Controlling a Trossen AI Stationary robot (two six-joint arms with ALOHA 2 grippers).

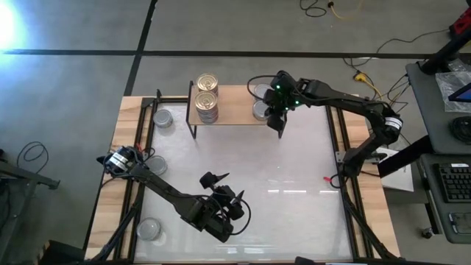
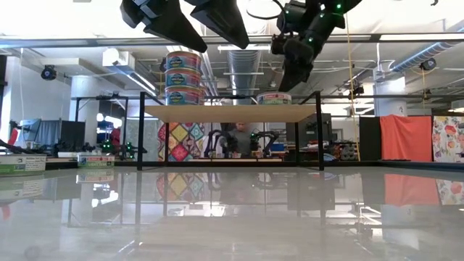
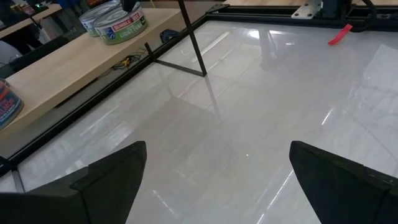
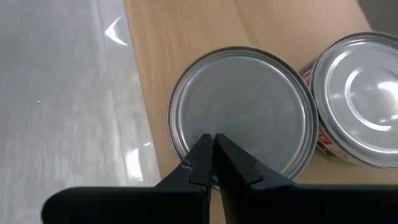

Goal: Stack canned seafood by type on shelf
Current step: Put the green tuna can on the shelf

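The right pincer [image 4: 211,149], pressed together, hangs directly above, perhaps touching, a silver-lidded tin [image 4: 242,109] at the shelf [image 1: 235,103] end.

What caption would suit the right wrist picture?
Shut right gripper poised over a silver-lidded tin on the wooden shelf, a second tin beside it.

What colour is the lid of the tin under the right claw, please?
Plain silver-grey tin lid, clearest in the right wrist view.
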